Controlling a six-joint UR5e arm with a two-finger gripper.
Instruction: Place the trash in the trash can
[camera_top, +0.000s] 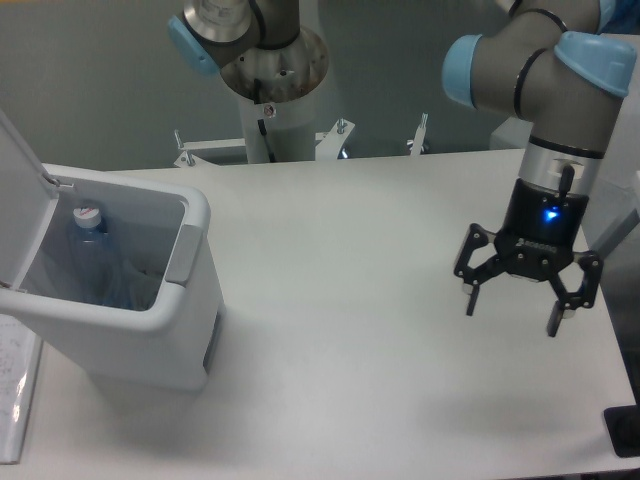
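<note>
— So where is the trash?
— At the left of the frame, inside the trash can (150, 330): the bottle (92, 262) stands in the bin, lid up. The crumpled wrapper I cannot make out.
— And the gripper (515, 312)?
— At the right of the frame, above the table (340, 300), fingers spread wide and pointing down, holding nothing, well apart from the bin.
</note>
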